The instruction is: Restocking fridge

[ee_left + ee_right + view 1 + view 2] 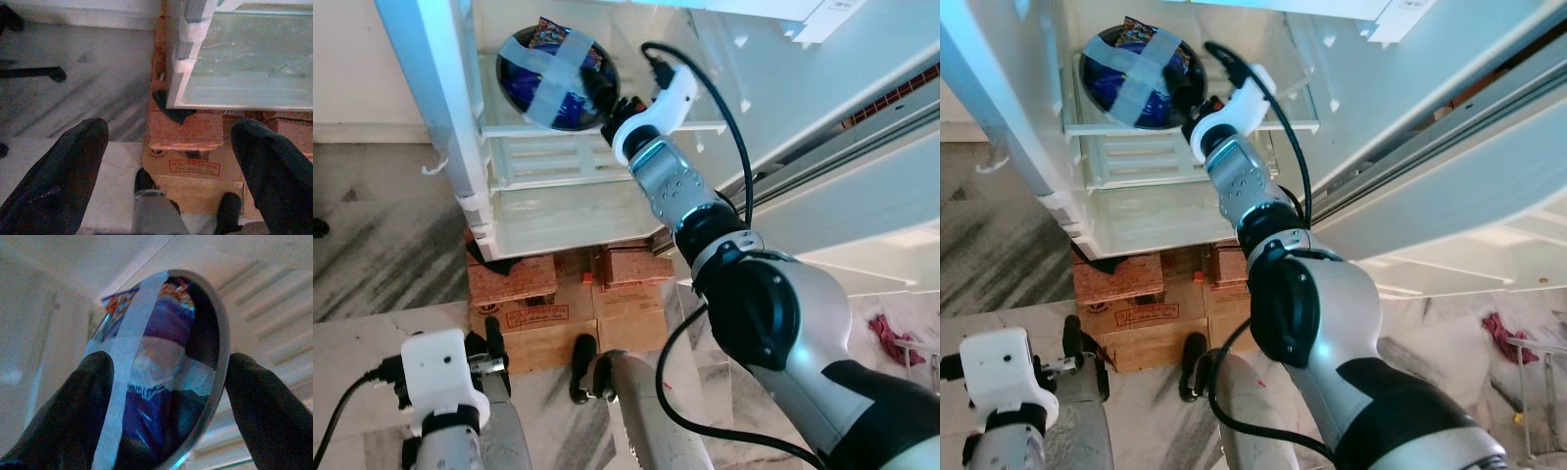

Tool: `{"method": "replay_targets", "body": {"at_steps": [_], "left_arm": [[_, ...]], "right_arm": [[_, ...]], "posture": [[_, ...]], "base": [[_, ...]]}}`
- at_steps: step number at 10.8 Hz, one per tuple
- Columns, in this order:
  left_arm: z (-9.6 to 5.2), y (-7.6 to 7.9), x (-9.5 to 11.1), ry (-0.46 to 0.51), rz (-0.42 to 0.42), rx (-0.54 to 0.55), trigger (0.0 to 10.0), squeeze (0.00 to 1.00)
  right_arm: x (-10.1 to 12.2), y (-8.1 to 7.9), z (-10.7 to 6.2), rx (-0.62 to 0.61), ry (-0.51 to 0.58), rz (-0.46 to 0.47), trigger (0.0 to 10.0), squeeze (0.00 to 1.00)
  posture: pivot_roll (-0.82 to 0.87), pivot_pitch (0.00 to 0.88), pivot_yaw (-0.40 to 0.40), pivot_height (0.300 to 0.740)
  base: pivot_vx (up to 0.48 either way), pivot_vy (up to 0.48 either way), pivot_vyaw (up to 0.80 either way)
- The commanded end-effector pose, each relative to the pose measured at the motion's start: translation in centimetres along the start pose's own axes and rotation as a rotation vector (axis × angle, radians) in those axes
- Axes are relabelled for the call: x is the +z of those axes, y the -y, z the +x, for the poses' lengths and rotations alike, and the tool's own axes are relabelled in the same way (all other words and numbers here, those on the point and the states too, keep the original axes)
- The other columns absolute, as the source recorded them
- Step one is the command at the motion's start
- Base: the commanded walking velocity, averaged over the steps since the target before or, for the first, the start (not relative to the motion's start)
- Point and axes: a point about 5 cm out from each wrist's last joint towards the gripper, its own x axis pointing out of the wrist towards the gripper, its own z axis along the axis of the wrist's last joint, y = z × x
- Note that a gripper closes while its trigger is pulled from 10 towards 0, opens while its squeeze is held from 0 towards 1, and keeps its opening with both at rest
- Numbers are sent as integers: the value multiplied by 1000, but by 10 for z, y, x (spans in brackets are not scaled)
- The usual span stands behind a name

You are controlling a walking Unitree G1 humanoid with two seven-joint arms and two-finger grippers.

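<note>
A steel bowl (553, 78) with a blue snack packet inside and a cross of grey tape over its mouth sits on a glass shelf (700, 127) inside the open fridge. My right gripper (597, 96) reaches into the fridge and is open at the bowl's right rim. In the right wrist view the bowl (161, 367) sits between the two black fingers (73, 411), which are wide open. My left gripper (171, 129) hangs low over the floor, open, with nothing between its fingers.
The fridge stands on cardboard boxes (533, 313) and bricks (514, 277). Its open door (862, 147) stretches out on the right. A lower glass shelf (244, 73) juts out over the boxes. A red cloth (893, 338) lies on the marble floor at the right.
</note>
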Motion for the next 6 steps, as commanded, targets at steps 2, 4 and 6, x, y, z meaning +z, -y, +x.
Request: {"method": "replay_targets", "body": {"at_steps": [2, 4, 6], "left_arm": [[2, 1, -7, -34, 1, -13, 10000, 0], [11, -2, -7, -24, 12, -13, 10000, 0], [19, -1, -4, -6, 16, -19, 10000, 0]], "right_arm": [[-16, 17, -8, -10, -72, -42, 10000, 1000], [-23, 27, -14, 28, -141, -159, 10000, 1000], [-26, 32, -18, 63, -172, -217, 10000, 1000]], "posture": [[371, 410, -336, 740], [362, 391, -329, 740], [354, 368, -317, 740]], "base": [[0, 0, 0], [0, 0, 0], [0, 0, 0]]}}
